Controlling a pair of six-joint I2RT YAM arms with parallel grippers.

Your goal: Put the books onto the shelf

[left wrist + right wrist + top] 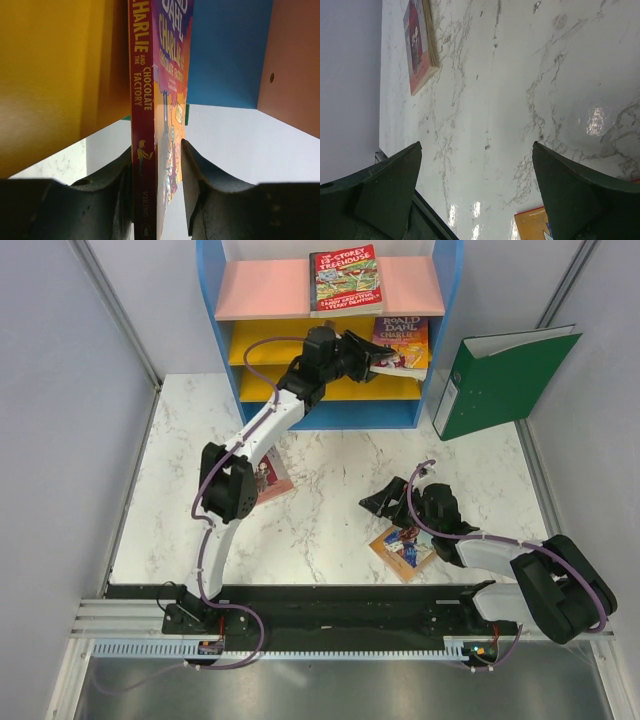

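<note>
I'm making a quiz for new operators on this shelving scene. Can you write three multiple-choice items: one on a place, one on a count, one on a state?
1. Where is the Storey Treehouse book? A on the pink top board; B leaning on a wall; C on the floor.
2. How many books lie on the marble table? A none; B two; C five.
3. The left gripper is: A open, empty; B shut on nothing; C shut on the Charlie and the Chocolate Factory book.

Answers: A, it lies flat on that board. B, a maroon book and an orange book. C, its fingers press both covers.
</note>
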